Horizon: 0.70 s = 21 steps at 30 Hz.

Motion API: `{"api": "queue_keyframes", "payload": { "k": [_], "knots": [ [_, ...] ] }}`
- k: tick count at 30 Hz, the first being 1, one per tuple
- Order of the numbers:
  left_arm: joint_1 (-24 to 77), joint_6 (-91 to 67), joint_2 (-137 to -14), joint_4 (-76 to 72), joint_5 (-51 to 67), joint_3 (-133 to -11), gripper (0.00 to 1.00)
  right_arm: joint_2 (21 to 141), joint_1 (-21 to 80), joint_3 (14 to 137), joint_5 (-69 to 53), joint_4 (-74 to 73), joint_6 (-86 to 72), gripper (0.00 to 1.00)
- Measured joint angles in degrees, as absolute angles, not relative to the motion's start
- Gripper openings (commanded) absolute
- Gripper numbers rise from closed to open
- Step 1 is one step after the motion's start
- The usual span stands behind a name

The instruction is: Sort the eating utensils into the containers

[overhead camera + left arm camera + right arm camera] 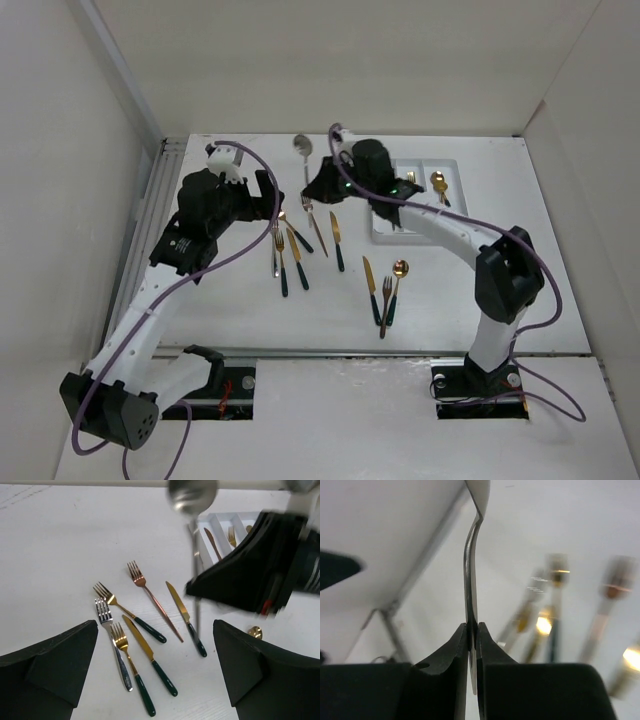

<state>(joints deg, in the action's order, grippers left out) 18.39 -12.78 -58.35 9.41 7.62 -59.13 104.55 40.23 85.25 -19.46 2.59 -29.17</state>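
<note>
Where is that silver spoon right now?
The silver spoon is pinched by its handle in the right gripper, lifted over the far middle of the table in the top view, just left of the white cutlery tray and beyond the loose forks.

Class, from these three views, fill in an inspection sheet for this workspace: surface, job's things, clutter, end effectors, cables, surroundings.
Surface: white table, no spills seen.
Job's things: white tray at the far right, with a gold spoon in one compartment. Loose forks and knives lie mid-table. Another knife, fork and spoon group lies nearer the right arm.
Clutter: nothing seen.
End effectors: right end effector shut on a silver spoon. Left end effector open and empty above the loose forks and knives.
Cables: a purple cable runs along each arm.
Surroundings: plain white walls around the table.
</note>
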Motion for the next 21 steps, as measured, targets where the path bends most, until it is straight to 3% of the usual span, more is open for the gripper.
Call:
{"api": "queue_keyframes", "payload": {
  "k": [8,9,14,21],
  "knots": [
    [15.55,-12.45,-61.21,8.32,9.34,-55.48,1.0,100.38,16.71,84.93,-9.28,-17.43,-12.58,0.0],
    [15.22,-11.97,-62.3,8.27,9.98,-55.2,0.95,100.27,14.46,85.34,-7.7,-20.36,-10.17,0.0],
    [15.0,-8.43,-67.48,8.58,11.03,-52.73,0.88,100.55,7.4,85.93,-2.33,-28.91,-3.6,0.0],
    [14.92,-6.44,-72.69,8.58,5.93,-52.25,0.87,109.32,3.75,92.51,1.04,-34.79,-1.08,0.0]
  ]
}}
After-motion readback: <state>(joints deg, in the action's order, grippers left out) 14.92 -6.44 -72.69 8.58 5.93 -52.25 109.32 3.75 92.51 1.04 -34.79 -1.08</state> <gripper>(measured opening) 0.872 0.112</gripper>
